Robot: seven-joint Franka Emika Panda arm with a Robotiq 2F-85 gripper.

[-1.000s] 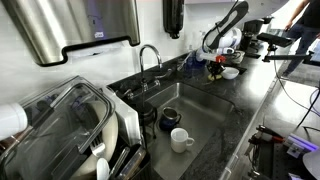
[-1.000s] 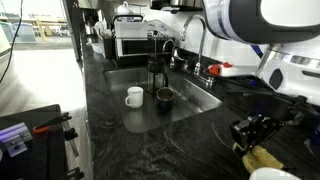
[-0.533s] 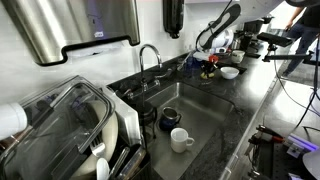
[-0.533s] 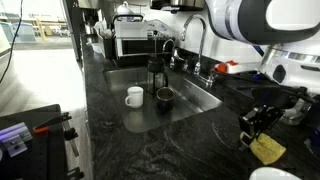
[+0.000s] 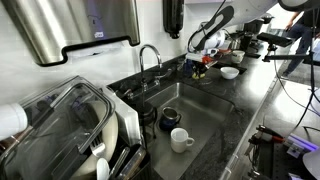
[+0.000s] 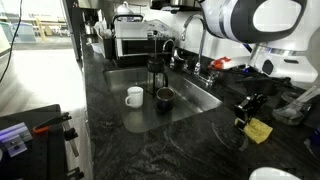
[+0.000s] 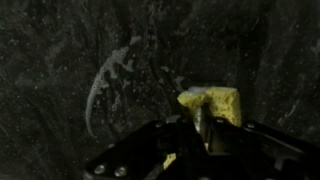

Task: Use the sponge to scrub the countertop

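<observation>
My claw [image 7: 198,128] is down at the dark, glossy stone-look surface [image 7: 60,60], and its fingers look closed on one edge of the yellow sponge [image 7: 214,102]. The wrist view is dim, so I take that grip from the yellow showing on both sides of the finger. Most of the sponge sticks out past my fingertips and lies flat on the surface. To one side of it, a pale, soapy smear [image 7: 108,78] curves across the stone.

In an exterior view my claw [image 6: 248,112] points downward with the sponge [image 6: 259,130] at its tip, close beside the sink [image 6: 205,100] cut into the surface [image 6: 120,150]. In the basin a white cup [image 6: 134,96] stands just beside a dark cup [image 6: 164,97], with a tall dark pitcher [image 6: 155,72] behind them.

In an exterior view from the far end, my claw [image 5: 205,64] is small and distant beyond the faucet [image 5: 148,56], near a small white bowl [image 5: 230,72]. I can just make out the yellow sponge there. A dish rack [image 5: 70,125] fills the near corner.
</observation>
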